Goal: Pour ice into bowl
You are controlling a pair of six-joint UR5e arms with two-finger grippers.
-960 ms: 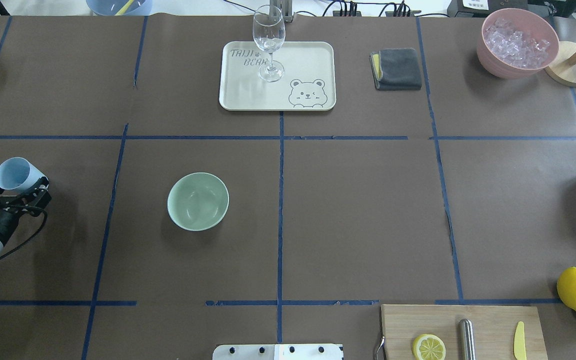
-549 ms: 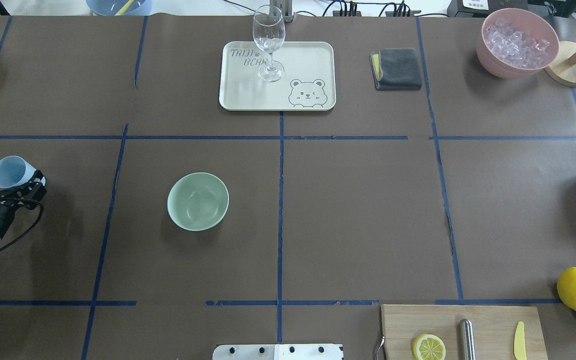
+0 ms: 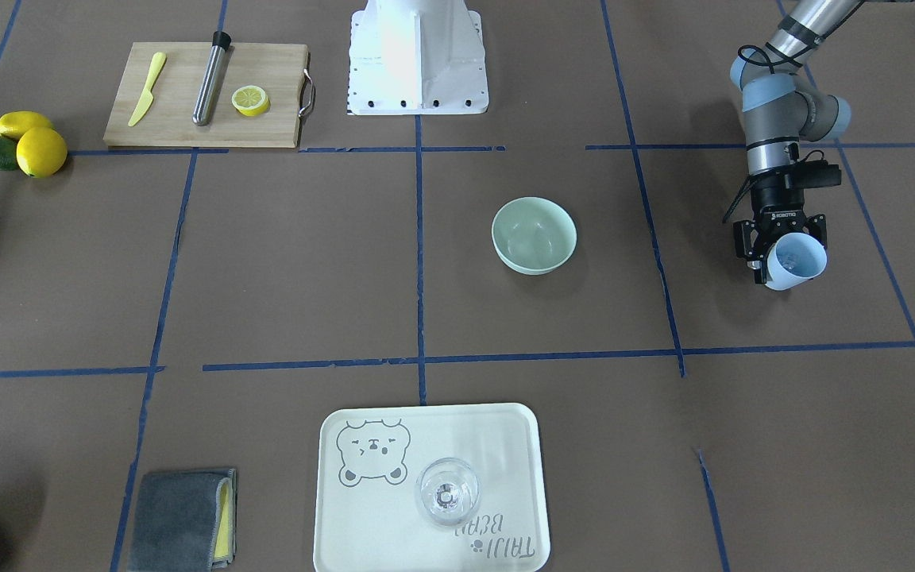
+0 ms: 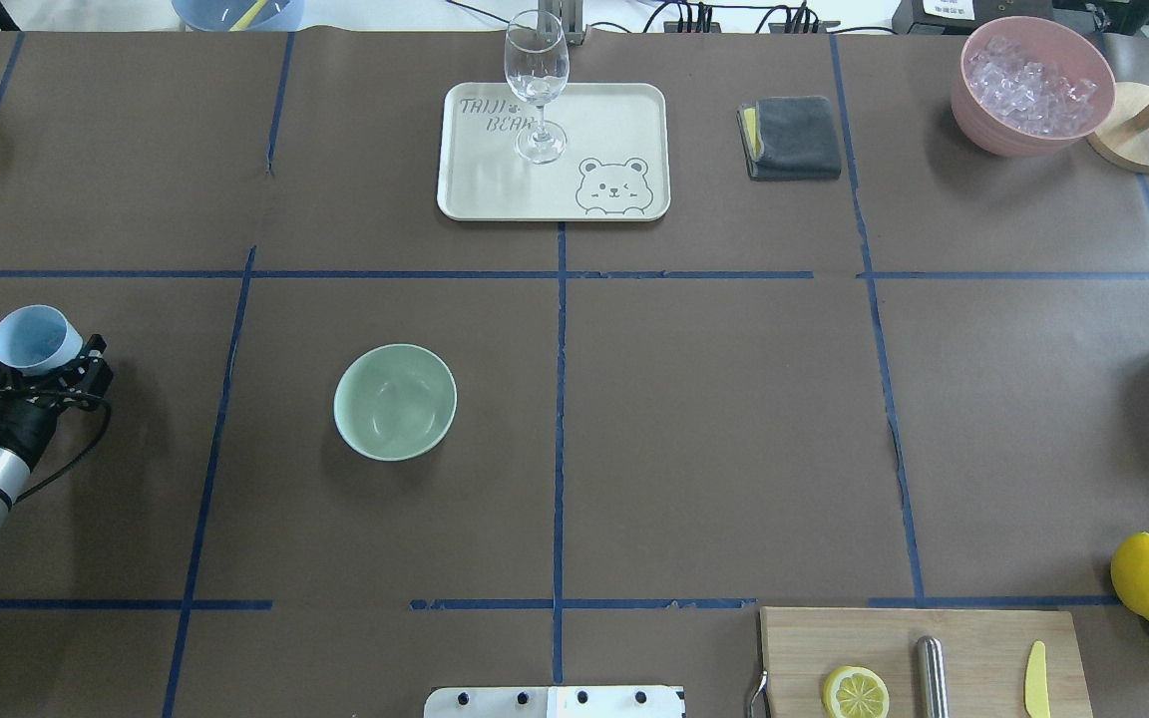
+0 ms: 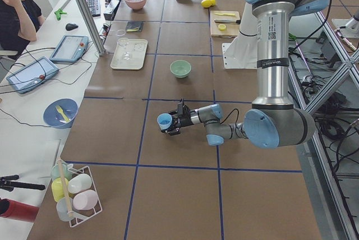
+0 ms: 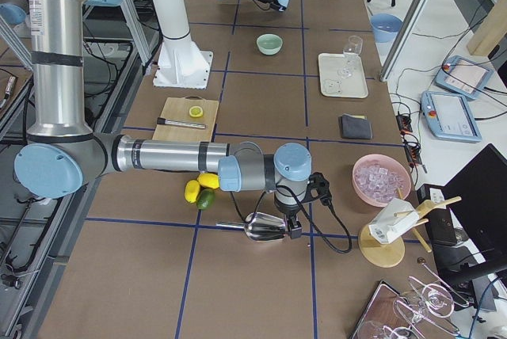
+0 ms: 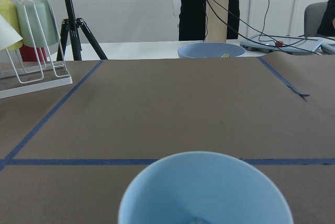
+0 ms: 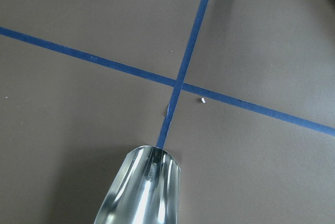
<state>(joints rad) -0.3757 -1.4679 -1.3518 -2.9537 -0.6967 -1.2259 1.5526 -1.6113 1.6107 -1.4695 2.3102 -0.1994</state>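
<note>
Left gripper [image 4: 44, 365]: closing around the lower body of the light blue cup [image 4: 29, 337], a finger on either side, close to the left edge of the counter and about midway between its near and far edges.
Cup: roughly upright with its mouth up. The left wrist view looks over its rim, and a faint glint low inside is too small to tell as ice.
Bowl [image 4: 395, 402]: pale mint green, standing upright on the brown paper in the left half of the counter. It is well apart from the cup, between the left edge and the centre line of blue tape.
Ice [image 4: 1028, 85]: clear cubes heaped in the pink container [image 4: 973, 115] at the far right corner, well apart from both bowl and cup.
Right gripper [image 6: 289, 224]: by the right edge. Only the side view shows it, so I cannot tell how its fingers stand.
Metal scoop [image 8: 144, 192]: reaches out ahead of the right wrist camera, over a crossing of blue tape lines.
Tray [image 4: 614, 110]: cream with a bear drawing, at the middle of the far edge, with the wine glass [image 4: 537, 75] upright on it.
Grey cloth [image 4: 796, 135]: folded, between the tray and the pink container.
Cutting board [image 4: 973, 638]: at the near edge toward the right corner, carrying a lemon half [image 4: 855, 691].
</note>
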